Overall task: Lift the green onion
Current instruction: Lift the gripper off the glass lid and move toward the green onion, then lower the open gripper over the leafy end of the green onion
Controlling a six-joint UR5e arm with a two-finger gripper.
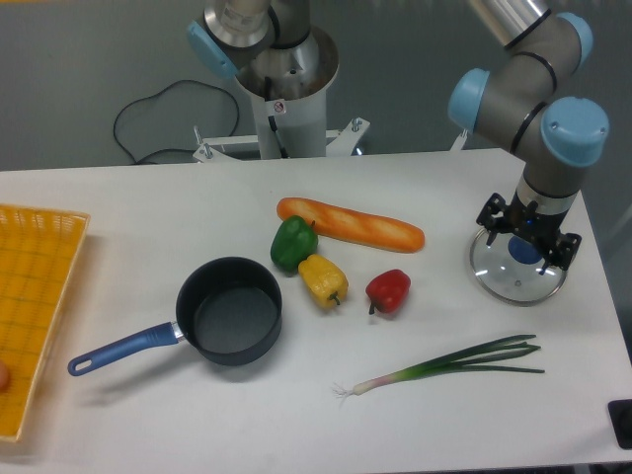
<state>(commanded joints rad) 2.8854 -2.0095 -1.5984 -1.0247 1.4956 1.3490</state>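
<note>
The green onion [444, 363] lies flat on the white table at the front right. Its white rooted tip points left and its dark green leaves splay to the right. My gripper [526, 237] hangs at the right side of the table, well behind the onion. It points down over a glass lid [494, 276] with a blue knob [523, 250]. The jaws stand apart on either side of the knob and hold nothing.
A baguette [351, 224], a green bell pepper [292, 243], a yellow pepper [324, 279] and a red pepper [388, 290] lie mid-table. A dark pot [229, 311] with a blue handle stands to their left. A yellow basket [39, 286] is at the left edge.
</note>
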